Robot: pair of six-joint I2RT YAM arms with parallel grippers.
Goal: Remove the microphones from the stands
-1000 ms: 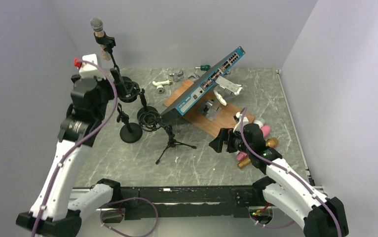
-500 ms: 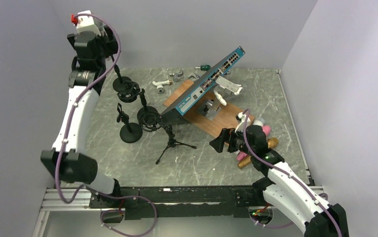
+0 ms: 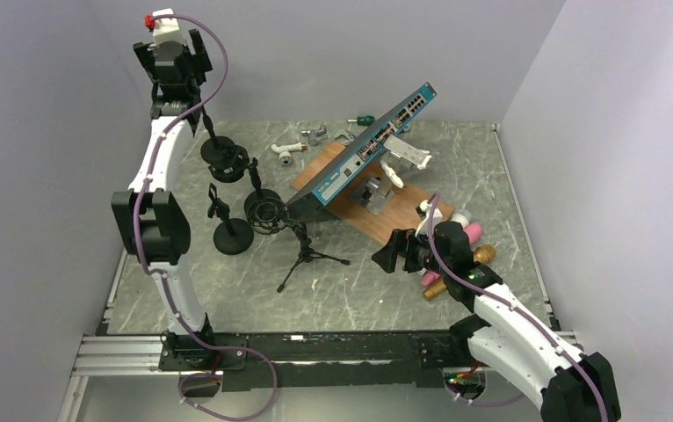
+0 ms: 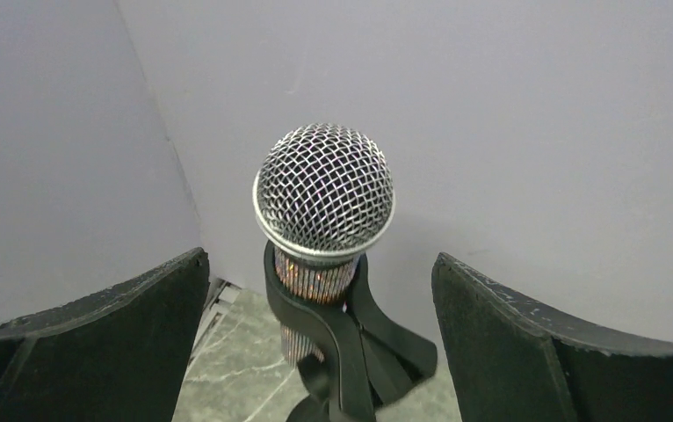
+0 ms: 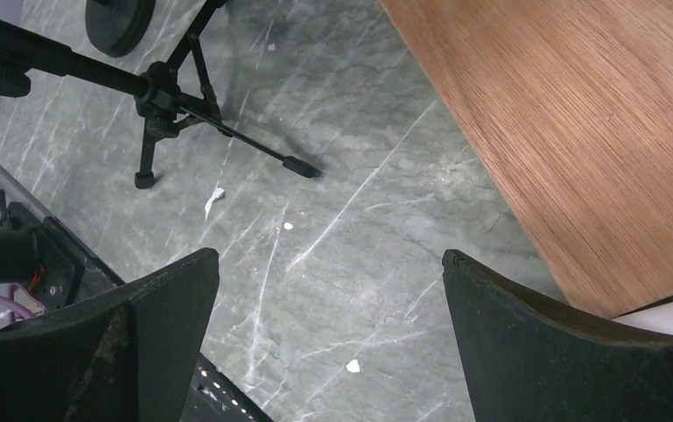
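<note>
Left gripper [image 4: 320, 259] spread wide, microphone [image 4: 324, 198] centred within its gap, clipped in stand [image 4: 350, 352]

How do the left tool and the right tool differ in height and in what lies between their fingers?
Height: the left tool sits high above the table; the right tool hangs low over it. Between the fingers: the left tool frames the microphone, seated in its clip; the right tool frames only bare table and an edge of the wooden board. Both are open and hold nothing.
</note>
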